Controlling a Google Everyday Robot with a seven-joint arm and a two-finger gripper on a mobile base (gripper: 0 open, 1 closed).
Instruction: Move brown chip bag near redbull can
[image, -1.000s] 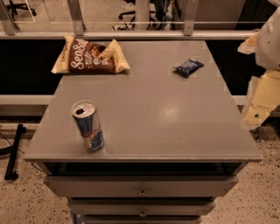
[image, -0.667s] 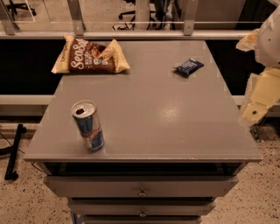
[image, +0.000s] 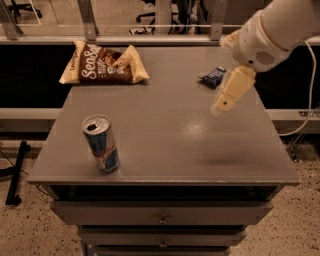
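Note:
The brown chip bag (image: 102, 64) lies flat at the far left corner of the grey table (image: 175, 145), white lettering up. The redbull can (image: 101, 144) stands upright near the front left edge, well apart from the bag. My gripper (image: 221, 106) hangs from the white arm (image: 265, 35) above the right middle of the table, pointing down and to the left. It is far to the right of the bag and the can, touching neither, and holds nothing that I can see.
A small dark blue wrapper (image: 213, 76) lies at the far right, just behind the gripper. Drawers (image: 162, 217) sit under the tabletop. A black stand leg (image: 15, 172) is on the floor at the left, and a cable (image: 306, 100) hangs at the right.
The arm has swung in from the right edge to over the right part of the table. The bag, can and wrapper have not moved.

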